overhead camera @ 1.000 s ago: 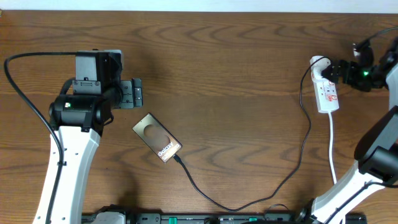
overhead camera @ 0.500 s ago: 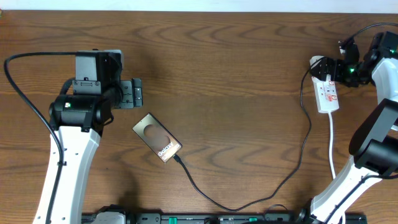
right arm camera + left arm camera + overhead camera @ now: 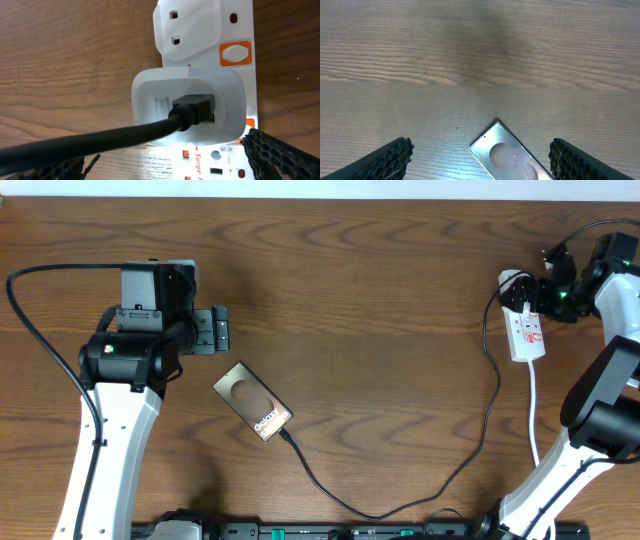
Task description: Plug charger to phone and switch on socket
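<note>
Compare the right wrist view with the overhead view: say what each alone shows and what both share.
Only the right wrist view shows the charger's connector seated in a white adapter on the socket, beside an orange switch. Only the overhead view shows the phone, the cable reaching it, and the left gripper. Both show the socket, the black cable and the wooden table.

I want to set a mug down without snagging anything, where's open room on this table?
Best is the bare wood mid-table, bordered by the left gripper and phone on one side, the socket on the other, the charger loop below. Crowded: far right, where the right gripper, socket and white cord bunch.
</note>
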`<action>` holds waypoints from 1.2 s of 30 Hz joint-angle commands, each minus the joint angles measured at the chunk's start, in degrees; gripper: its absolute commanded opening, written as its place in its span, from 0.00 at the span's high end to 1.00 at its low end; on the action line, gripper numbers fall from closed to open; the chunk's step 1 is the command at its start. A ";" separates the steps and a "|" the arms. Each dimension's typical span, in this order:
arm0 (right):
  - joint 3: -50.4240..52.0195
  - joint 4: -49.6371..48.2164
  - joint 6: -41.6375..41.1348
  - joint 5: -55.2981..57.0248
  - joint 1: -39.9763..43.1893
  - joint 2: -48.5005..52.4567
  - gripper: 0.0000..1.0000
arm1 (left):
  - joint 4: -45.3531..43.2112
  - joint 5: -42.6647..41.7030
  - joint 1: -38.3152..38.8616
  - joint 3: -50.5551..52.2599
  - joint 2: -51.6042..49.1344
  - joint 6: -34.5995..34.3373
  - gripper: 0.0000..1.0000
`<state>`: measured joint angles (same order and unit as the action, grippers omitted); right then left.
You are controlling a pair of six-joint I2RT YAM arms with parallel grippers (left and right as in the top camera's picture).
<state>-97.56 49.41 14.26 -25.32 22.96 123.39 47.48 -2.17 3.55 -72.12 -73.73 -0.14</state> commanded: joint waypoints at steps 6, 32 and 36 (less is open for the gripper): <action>-0.48 -0.35 -2.51 -1.05 -0.57 1.57 0.01 | 0.00 0.94 0.07 -1.20 0.11 0.11 0.10; -0.42 3.93 -5.60 4.70 0.00 0.52 0.01 | 0.00 0.94 0.07 -1.20 0.11 0.11 0.10; -0.44 3.65 -5.16 4.85 1.79 -3.34 0.01 | 0.00 0.94 0.07 -1.20 0.11 0.11 0.10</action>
<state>-98.15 53.25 9.63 -21.76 23.11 124.62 47.48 -2.17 3.55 -72.12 -73.73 -0.14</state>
